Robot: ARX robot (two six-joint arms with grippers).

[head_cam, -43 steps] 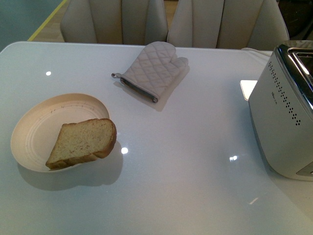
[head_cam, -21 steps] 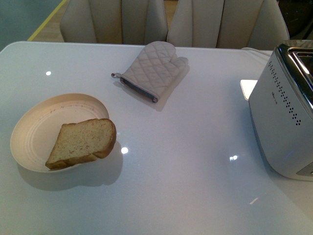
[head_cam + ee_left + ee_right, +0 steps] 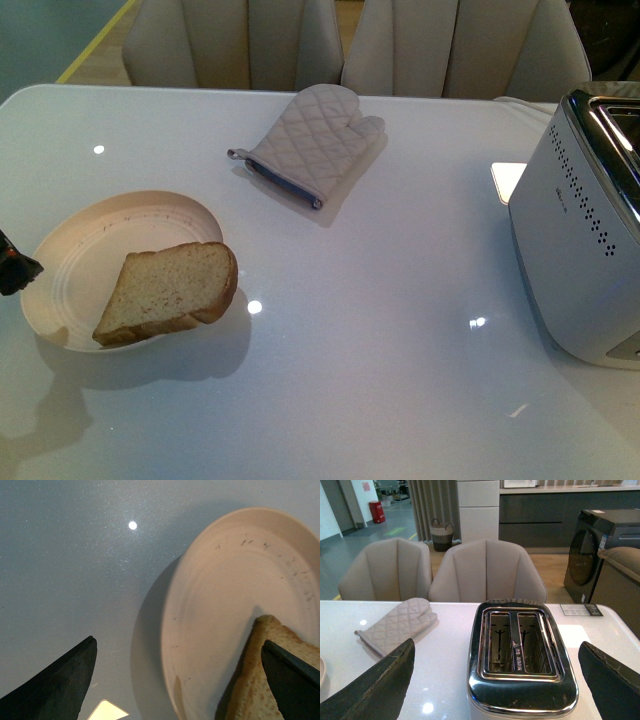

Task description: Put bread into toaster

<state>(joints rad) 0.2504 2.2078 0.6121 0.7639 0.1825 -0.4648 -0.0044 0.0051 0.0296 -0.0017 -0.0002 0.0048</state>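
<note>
Three views share one glossy white table [image 3: 400, 340]. From the front we see a round cream plate [image 3: 95, 222] near the left edge. On it lies the bread [image 3: 170, 292], a single light-brown slice with a darker crust, its rounded top reaching past the plate's rim toward the table's middle. A quilted grey oven mitt [image 3: 312, 140] lies flat toward the far edge. The toaster [image 3: 575, 240], a boxy white body with rows of small dark dots, stands at the right edge. Only a dark sliver of the left gripper [image 3: 14, 268] shows there, at the left edge beside the plate. Our left wrist view adds more: two black pointed fingers [image 3: 57, 680] spread wide, jaws open and holding nothing, one seen against bare table, the other against the slice's porous crumb. It also shows faint scuffs on the plate's ridged inside. Our right wrist view alone shows the toaster's mirror-bright chrome top and two long slots with wire guides inside. The right gripper [image 3: 496, 645] frames it, jaws likewise wide apart and empty, with two padded beige chairs [image 3: 485, 570] beyond the far edge.
</note>
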